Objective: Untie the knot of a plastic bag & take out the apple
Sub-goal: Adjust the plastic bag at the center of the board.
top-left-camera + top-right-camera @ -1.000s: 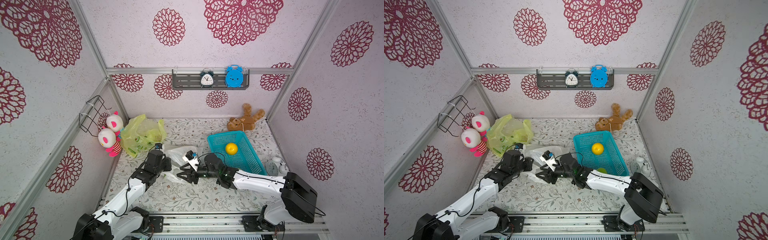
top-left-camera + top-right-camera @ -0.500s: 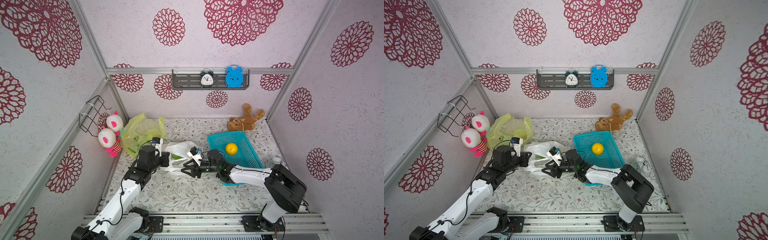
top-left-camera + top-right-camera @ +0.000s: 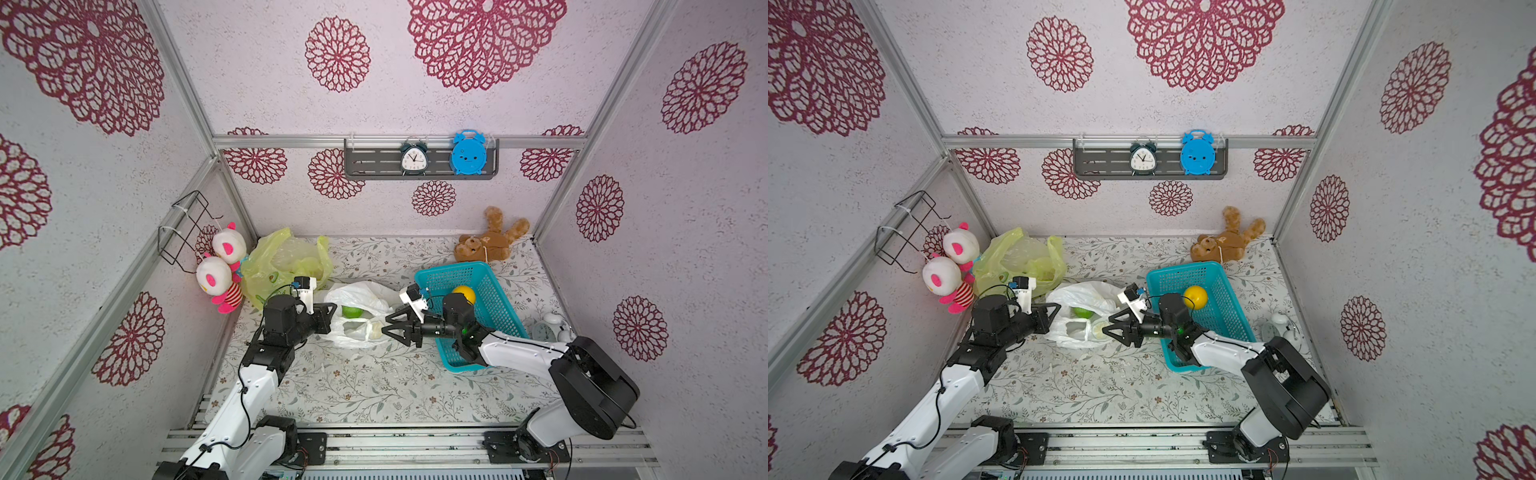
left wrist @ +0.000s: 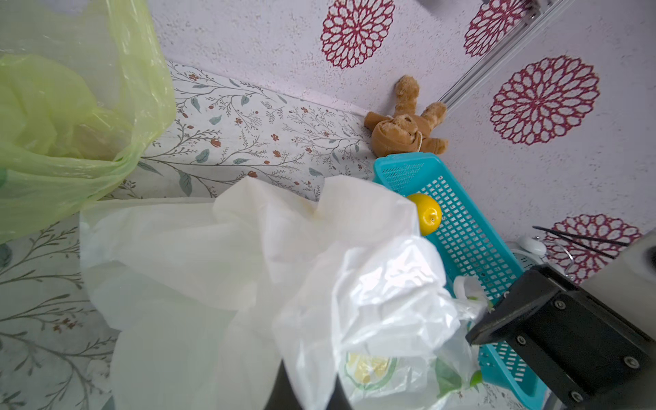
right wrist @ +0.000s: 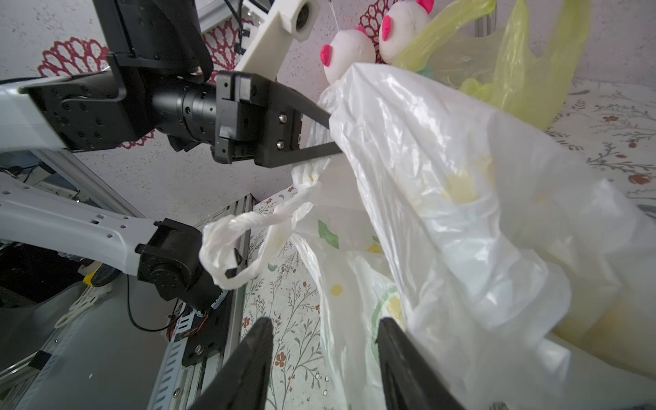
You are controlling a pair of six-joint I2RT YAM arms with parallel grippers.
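Left edge: two pink-and-white plush dolls (image 3: 220, 270) hang against the left wall. A crumpled yellow-green plastic bag (image 3: 286, 266) sits just beside them in the back corner, so room is tight there. The floral-patterned tabletop (image 3: 374, 386) runs open toward the front rail, the widest free ground.

Left pincer (image 3: 333, 316): jaws closed, pinching the left rim of the thin white plastic bag (image 3: 365, 297). In the right wrist view its tips are buried in film. The bag is crinkled and translucent, slumped on the tabletop between both arms. A round green apple (image 3: 352, 311) shows through the film in both top views, inside the bag, just right of the left pincer.

Right pincer (image 3: 385, 325): jaws about half apart, tabletop showing between them. It sits at the bag's right edge, with film draping against one black finger (image 5: 394, 355). A twisted handle loop (image 5: 248, 220) hangs free.

Right: a teal mesh plastic basket (image 3: 498, 316) lies under the right arm, with a smooth yellow fruit (image 3: 464, 294) inside. A brown teddy bear (image 3: 490, 245) lies at the back wall.
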